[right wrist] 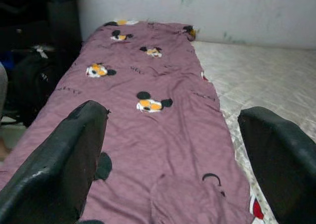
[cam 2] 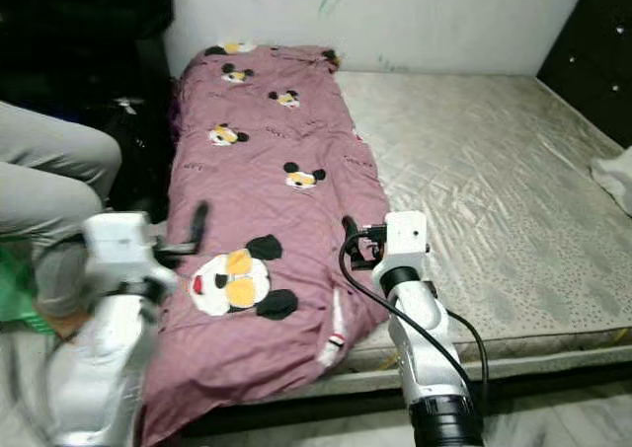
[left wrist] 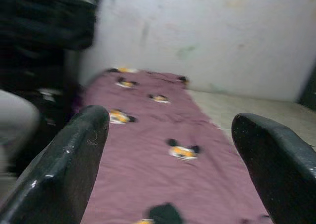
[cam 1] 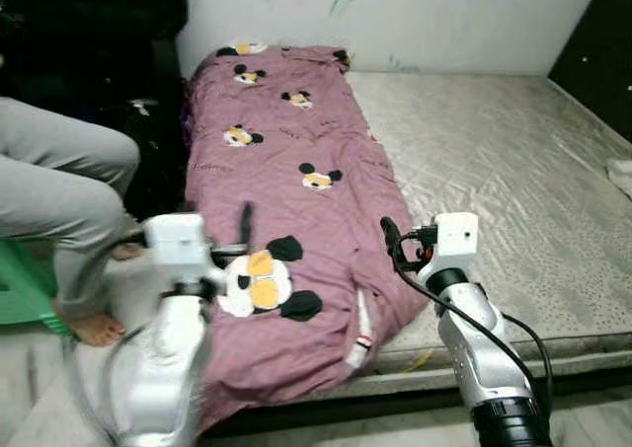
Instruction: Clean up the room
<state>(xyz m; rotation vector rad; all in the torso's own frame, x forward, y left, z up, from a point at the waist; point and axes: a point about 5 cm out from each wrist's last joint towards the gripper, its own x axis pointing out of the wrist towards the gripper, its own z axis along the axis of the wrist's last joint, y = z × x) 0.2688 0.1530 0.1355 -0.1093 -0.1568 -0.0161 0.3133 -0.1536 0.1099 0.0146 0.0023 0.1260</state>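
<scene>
A mauve blanket (cam 1: 286, 141) printed with cartoon mouse faces lies lengthwise along the left side of a bare grey mattress (cam 1: 494, 161). Its near end hangs over the mattress's front edge. My left gripper (cam 1: 242, 235) hovers over the blanket's near left part, beside a large mouse face (cam 1: 262, 284). In the left wrist view the left gripper (left wrist: 170, 120) is open, with nothing between its fingers. My right gripper (cam 1: 389, 235) is at the blanket's right edge near the front. The right wrist view shows the right gripper (right wrist: 173, 115) open above the blanket (right wrist: 148, 135).
A person in grey trousers (cam 1: 59, 186) sits at the left, one bare foot (cam 1: 94, 329) on the floor beside a green stool (cam 1: 20, 289). Dark bags (cam 1: 153, 131) stand between the person and the bed. A white item (cam 1: 622, 176) lies at the mattress's right edge.
</scene>
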